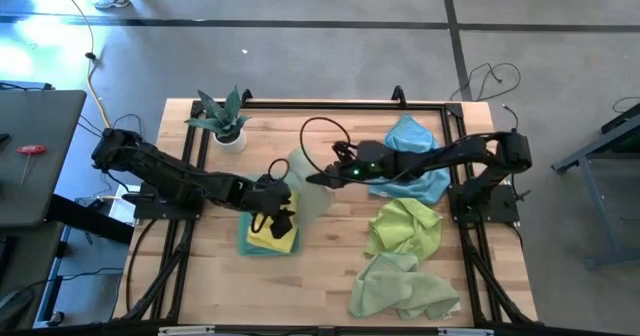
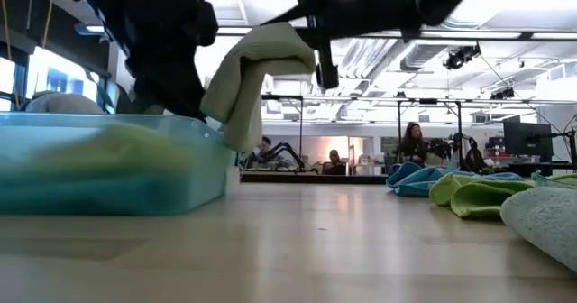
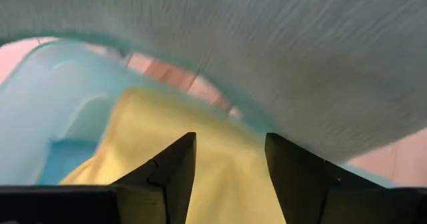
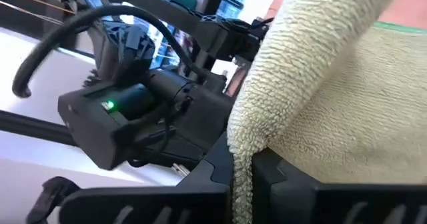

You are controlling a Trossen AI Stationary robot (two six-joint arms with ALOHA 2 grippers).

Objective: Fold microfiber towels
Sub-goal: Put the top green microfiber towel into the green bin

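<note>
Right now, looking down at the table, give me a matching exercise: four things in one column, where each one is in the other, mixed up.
Things:
1. potted plant
2. blue towel
3. yellow towel
4. pale towel

Places:
A. under the left end effector
B. held up by the right end effector
C. far edge, left of centre
D. under the right arm, far right side

Pairs: 1-C, 2-D, 3-A, 4-B

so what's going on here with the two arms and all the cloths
The right gripper is shut on a pale towel, holding it lifted above the middle of the table. The left gripper is open and hovers over a yellow towel lying in a teal bin. A sky blue towel and two crumpled green towels lie unfolded on the right side.
</note>
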